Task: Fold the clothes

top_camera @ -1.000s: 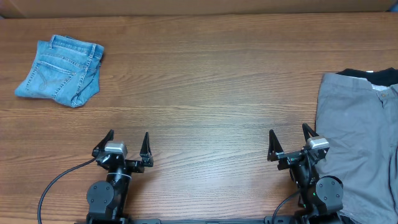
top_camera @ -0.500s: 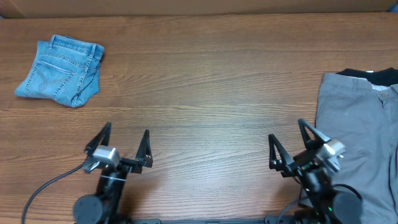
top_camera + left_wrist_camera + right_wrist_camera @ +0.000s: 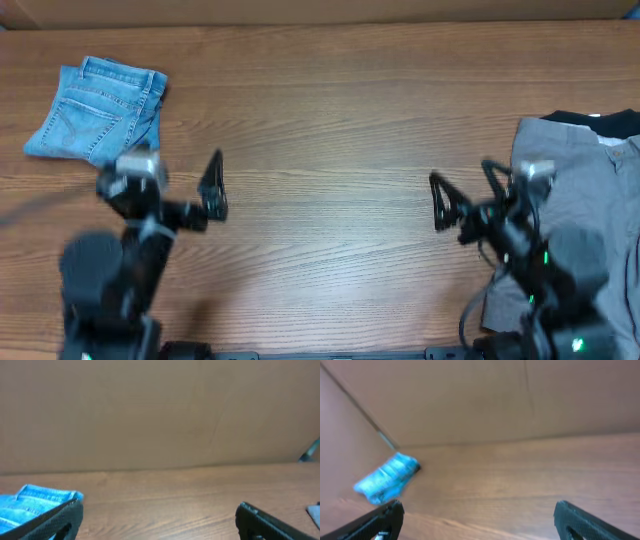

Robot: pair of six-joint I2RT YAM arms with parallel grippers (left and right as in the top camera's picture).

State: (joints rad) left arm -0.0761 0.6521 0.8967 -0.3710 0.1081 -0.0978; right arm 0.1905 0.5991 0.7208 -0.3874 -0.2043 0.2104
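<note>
Folded denim shorts (image 3: 97, 112) left; grey shorts (image 3: 577, 140) right.

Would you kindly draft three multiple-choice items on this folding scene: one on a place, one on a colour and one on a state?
1. Where do the denim shorts lie on the table?
A. At the centre
B. At the far left
C. On top of the grey pair

2. What colour is the garment showing at the far edge of the grey-khaki shorts?
A. Red
B. Yellow
C. Black

3. How do the jaws of the two arms stand?
A. Wide open, holding nothing
B. Shut on denim
C. Shut on grey cloth

Answers:
1 B, as the overhead view shows them alone near the far left corner.
2 C, as a dark strip shows at the grey fabric's far edge.
3 A, as both wrist views show spread fingers with only bare wood between them.
</note>
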